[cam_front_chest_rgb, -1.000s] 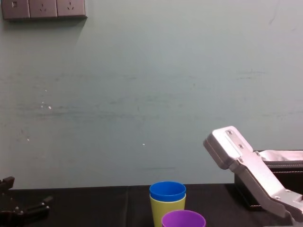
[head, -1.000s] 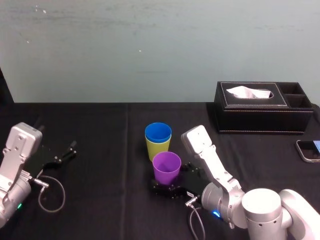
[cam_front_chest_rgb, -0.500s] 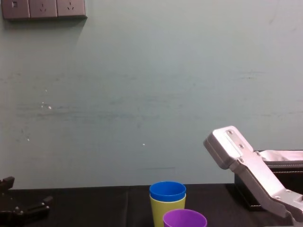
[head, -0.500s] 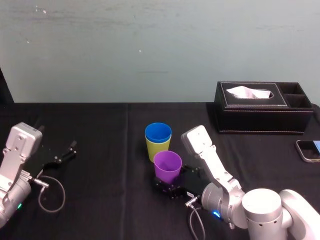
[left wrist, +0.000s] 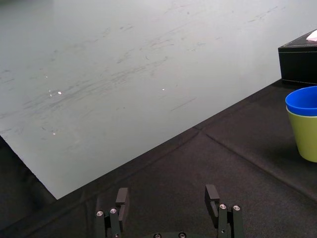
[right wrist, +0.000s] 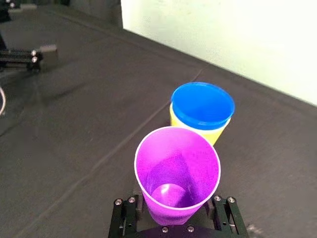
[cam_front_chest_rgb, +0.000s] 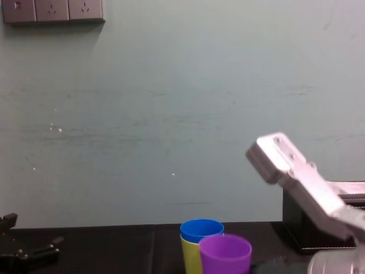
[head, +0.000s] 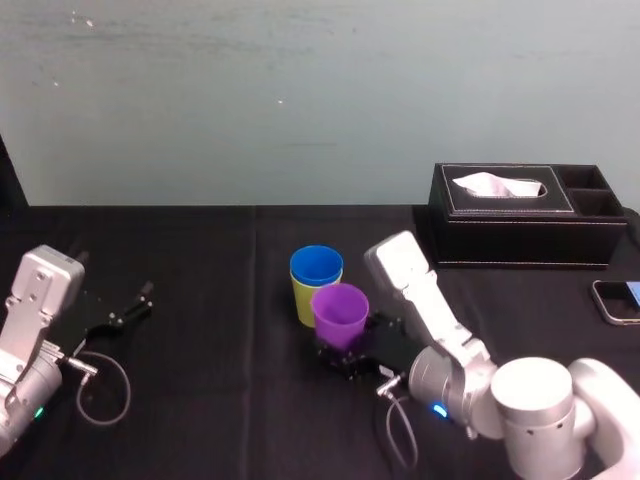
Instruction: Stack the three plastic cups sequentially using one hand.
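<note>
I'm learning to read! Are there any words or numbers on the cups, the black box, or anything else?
No text can be read anywhere. The purple cup, blue cup, yellow-green cup and black tissue box show no lettering; the phone and the wall sockets show nothing readable.

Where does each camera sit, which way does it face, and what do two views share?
Head view: high on the robot, facing forward and down; both arms show, the right hand holding the purple cup.
Chest view: lower, facing across the table; right arm and left hand show.
Left wrist view: on the left arm, facing past its open hand to the blue cup.
Right wrist view: on the right arm, facing down into the purple cup.
Shared: both wrist views show the blue cup inside the yellow-green cup.
</note>
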{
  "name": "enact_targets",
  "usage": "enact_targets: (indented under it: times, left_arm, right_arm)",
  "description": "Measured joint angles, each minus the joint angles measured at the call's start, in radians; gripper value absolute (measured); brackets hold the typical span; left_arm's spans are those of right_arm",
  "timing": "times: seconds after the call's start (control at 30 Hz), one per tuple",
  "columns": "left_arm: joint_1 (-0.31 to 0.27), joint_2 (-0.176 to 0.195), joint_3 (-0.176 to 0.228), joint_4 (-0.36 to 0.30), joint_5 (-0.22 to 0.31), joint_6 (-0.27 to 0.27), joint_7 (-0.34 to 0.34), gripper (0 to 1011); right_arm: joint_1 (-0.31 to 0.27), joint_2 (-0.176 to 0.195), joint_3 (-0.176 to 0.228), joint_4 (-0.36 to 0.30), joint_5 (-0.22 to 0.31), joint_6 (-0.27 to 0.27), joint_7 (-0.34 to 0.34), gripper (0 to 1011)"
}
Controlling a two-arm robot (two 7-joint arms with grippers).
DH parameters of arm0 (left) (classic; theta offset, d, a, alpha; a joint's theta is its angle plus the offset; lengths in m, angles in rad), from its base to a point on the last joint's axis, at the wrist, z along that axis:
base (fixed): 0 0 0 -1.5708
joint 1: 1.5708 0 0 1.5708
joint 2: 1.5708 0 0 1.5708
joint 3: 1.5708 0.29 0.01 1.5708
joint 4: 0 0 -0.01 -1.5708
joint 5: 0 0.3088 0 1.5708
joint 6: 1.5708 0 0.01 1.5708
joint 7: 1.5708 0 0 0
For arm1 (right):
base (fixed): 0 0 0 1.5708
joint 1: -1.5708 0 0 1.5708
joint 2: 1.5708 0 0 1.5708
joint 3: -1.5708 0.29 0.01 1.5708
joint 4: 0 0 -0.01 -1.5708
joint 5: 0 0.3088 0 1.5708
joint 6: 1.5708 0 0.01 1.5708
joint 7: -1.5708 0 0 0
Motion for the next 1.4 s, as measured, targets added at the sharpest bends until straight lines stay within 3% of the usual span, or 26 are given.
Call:
enact_targets:
  times: [0.27,0.6,1.4]
  left_arm:
    - [0.000,0.000,0.000,0.000,0.000,0.000,0.000,1000]
    - [0.000,0.000,0.000,0.000,0.000,0.000,0.000,1000]
    - [0.000,0.000,0.000,0.000,0.000,0.000,0.000,1000]
  right_arm:
    - [0.046,0.008,0.028,-0.039,0.003,0.069,0.037,696]
    - [0.139,-0.012,0.067,-0.017,0.068,0.123,0.074,695]
    - [0.274,-0.041,0.025,0.129,0.121,0.121,0.064,695]
